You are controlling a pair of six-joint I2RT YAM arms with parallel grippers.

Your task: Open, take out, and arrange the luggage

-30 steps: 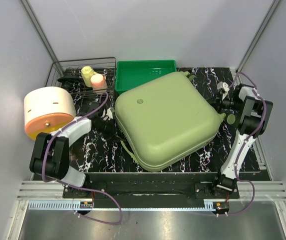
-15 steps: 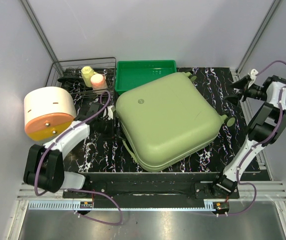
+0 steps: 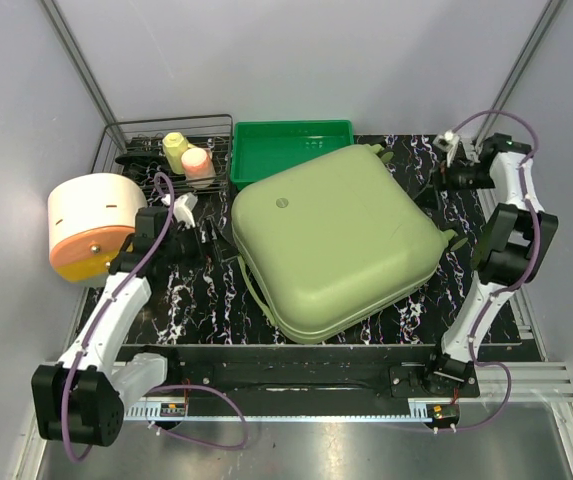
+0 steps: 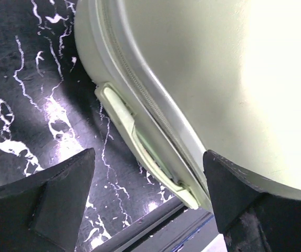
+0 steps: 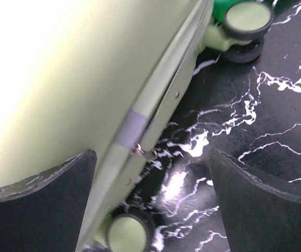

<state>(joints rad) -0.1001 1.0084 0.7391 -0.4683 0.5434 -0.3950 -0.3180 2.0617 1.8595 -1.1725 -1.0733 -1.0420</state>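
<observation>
left pincer (image 4: 147,176): fingers spread wide | right pincer (image 5: 153,178): fingers spread wide

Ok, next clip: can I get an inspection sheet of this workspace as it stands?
Surface: black white-veined marble-pattern tabletop, no spills seen.
Job's things: large pale olive-green hard-shell suitcase, closed, lying flat.
Clutter: bright green shallow plastic tray behind it; wire rack holding a yellow container and a pink container; cream-and-orange cylinder at left.
Tools: left tool open, empty, facing the suitcase's side handle; right tool open, empty, at its wheeled edge.
Cables: purple cables loop along both arms, none on the suitcase.
Surroundings: plain grey walls, nothing seen.
</observation>
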